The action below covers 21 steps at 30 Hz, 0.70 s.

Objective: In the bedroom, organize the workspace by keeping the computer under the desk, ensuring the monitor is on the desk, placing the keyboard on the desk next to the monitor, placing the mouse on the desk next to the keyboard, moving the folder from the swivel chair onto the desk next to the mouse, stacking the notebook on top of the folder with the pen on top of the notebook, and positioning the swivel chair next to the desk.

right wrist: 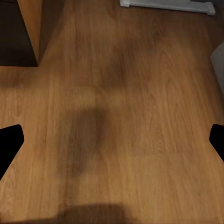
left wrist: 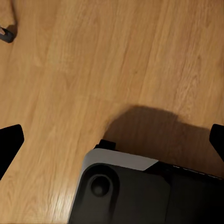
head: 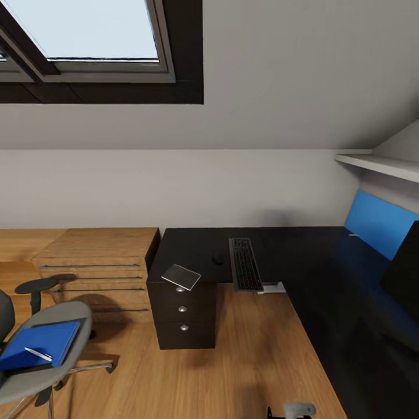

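While both arms hang over wood floor (right wrist: 121, 116), left fingers (left wrist: 10, 142) and right fingers (right wrist: 10, 142) spread wide, empty.

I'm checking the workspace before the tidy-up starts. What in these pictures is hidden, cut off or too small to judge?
- Monitor, head view: cut off by the right edge.
- Mouse, head view: small, dark against the black desk; shape unclear.
- Swivel chair, head view: cut by the left and bottom edges.
- Blue item on its seat: folder or notebook, cannot tell.

wooden floor (right wrist: 140, 116), dark cabinet corner (right wrist: 16, 37), spread black jaws
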Tool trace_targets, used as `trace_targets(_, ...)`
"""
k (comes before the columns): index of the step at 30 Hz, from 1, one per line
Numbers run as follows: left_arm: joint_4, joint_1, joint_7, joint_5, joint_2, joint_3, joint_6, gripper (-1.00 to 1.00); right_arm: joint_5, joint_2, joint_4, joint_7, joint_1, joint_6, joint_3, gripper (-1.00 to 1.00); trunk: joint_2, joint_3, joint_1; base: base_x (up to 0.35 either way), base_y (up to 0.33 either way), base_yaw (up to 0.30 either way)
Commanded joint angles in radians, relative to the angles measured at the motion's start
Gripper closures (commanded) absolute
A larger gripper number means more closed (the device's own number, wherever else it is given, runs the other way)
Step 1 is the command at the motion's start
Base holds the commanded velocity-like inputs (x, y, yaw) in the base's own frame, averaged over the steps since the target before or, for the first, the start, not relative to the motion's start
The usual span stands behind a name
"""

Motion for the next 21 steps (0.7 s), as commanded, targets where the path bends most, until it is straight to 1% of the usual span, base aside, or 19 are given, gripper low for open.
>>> trace_targets(1, -0.001, 0.0, 0.006, 0.011, 0.001, -0.007, -0.003, -1.0, -0.003, 0.001, 0.0, -0.004, -0.001, -0.002, 0.009, -1.0, -0.009, -0.005, 0.004, 0.0, 0.0, -0.01)
trace_targets(3, 0.0, 0.0, 0.002, 0.013, 0.003, -0.007, -0.003, -1.0, -0.001, 0.003, -0.002, -0.004, -0.001, -0.003, 0.01, -1.0, -0.023, -0.011, 0.012, 0.0, 0.0, -0.006)
trace_targets(4, -0.006, -0.001, 0.0, 0.026, 0.003, -0.007, -0.004, -1.0, 0.007, 0.005, -0.025, -0.004, -0.001, -0.02, 0.01, -1.0, -0.03, -0.014, 0.016, 0.0, 0.0, -0.001)
trace_targets(5, -0.012, -0.002, 0.0, 0.028, 0.003, -0.007, -0.004, -1.0, 0.008, 0.004, -0.036, -0.004, -0.002, -0.024, 0.01, -1.0, -0.037, -0.017, 0.02, 0.0, 0.0, -0.001)
trace_targets(6, -0.036, -0.002, 0.003, 0.03, 0.004, -0.007, -0.003, -1.0, 0.008, 0.001, -0.069, -0.004, -0.002, -0.033, 0.008, -1.0, -0.044, -0.021, 0.023, 0.0, 0.0, 0.0)
trace_targets(8, -0.16, -0.006, 0.005, 0.032, 0.007, -0.007, 0.017, -1.0, 0.005, -0.024, -0.193, -0.008, -0.008, -0.038, 0.002, -1.0, -0.058, -0.027, 0.031, 0.0, 0.0, 0.0)
trace_targets(9, -0.195, -0.007, 0.006, 0.032, 0.007, -0.006, 0.029, -1.0, 0.004, -0.03, -0.225, -0.009, -0.01, -0.037, 0.0, -1.0, -0.065, -0.03, 0.035, 0.0, 0.0, 0.0)
trace_targets(10, -0.266, -0.008, 0.01, 0.032, 0.008, -0.006, 0.069, -1.0, 0.001, -0.041, -0.284, -0.01, -0.015, -0.034, -0.005, -1.0, -0.072, -0.033, 0.039, 0.0, 0.0, 0.0)
trace_targets(11, -0.303, -0.008, 0.014, 0.032, 0.008, -0.005, 0.096, -1.0, -0.001, -0.044, -0.312, -0.011, -0.019, -0.033, -0.01, -1.0, -0.079, -0.036, 0.043, 0.0, 0.0, 0.0)
trace_targets(12, -0.379, -0.008, 0.026, 0.032, 0.008, -0.005, 0.167, -1.0, -0.007, -0.05, -0.364, -0.012, -0.032, -0.029, -0.026, -1.0, -0.086, -0.039, 0.046, 0.0, 0.0, 0.0)
trace_targets(13, -0.459, -0.009, 0.043, 0.032, 0.009, -0.004, 0.255, -1.0, -0.02, -0.052, -0.408, -0.012, -0.049, -0.022, -0.053, -1.0, -0.093, -0.042, 0.05, 0.0, 0.0, 0.0)
trace_targets(14, -0.537, -0.01, 0.062, 0.032, 0.008, -0.003, 0.349, -1.0, -0.037, -0.053, -0.441, -0.01, -0.07, -0.01, -0.09, -1.0, -0.1, -0.046, 0.054, 0.0, 0.0, 0.0)
trace_targets(15, -0.573, -0.011, 0.07, 0.033, 0.007, -0.002, 0.394, -1.0, -0.047, -0.053, -0.454, -0.009, -0.082, 0.0, -0.11, -1.0, -0.107, -0.049, 0.058, 0.0, 0.0, 0.0)
trace_targets(16, -0.635, -0.018, 0.082, 0.034, 0.005, 0.0, 0.473, -1.0, -0.068, -0.053, -0.472, -0.007, -0.111, 0.029, -0.148, -1.0, -0.114, -0.052, 0.062, 0.0, 0.0, 0.0)
trace_targets(18, -0.679, -0.036, 0.089, 0.035, 0.002, 0.0, 0.529, -1.0, -0.088, -0.053, -0.485, -0.004, -0.146, 0.071, -0.184, -1.0, -0.128, -0.058, 0.069, 0.0, 0.0, 0.0)
trace_targets(19, -0.708, -0.062, 0.094, 0.036, -0.003, 0.001, 0.565, -1.0, -0.111, -0.054, -0.496, 0.003, -0.183, 0.122, -0.219, -1.0, -0.135, -0.061, 0.073, 0.0, 0.0, 0.0)
trace_targets(20, -0.719, -0.076, 0.095, 0.038, -0.006, 0.001, 0.578, -1.0, -0.125, -0.055, -0.501, 0.01, -0.201, 0.148, -0.238, -1.0, -0.142, -0.064, 0.077, 0.0, 0.0, 0.0)
trace_targets(21, -0.735, -0.101, 0.097, 0.048, -0.012, 0.003, 0.598, -1.0, -0.16, -0.057, -0.508, 0.032, -0.233, 0.201, -0.283, -1.0, -0.149, -0.068, 0.081, 0.0, 0.0, 0.0)
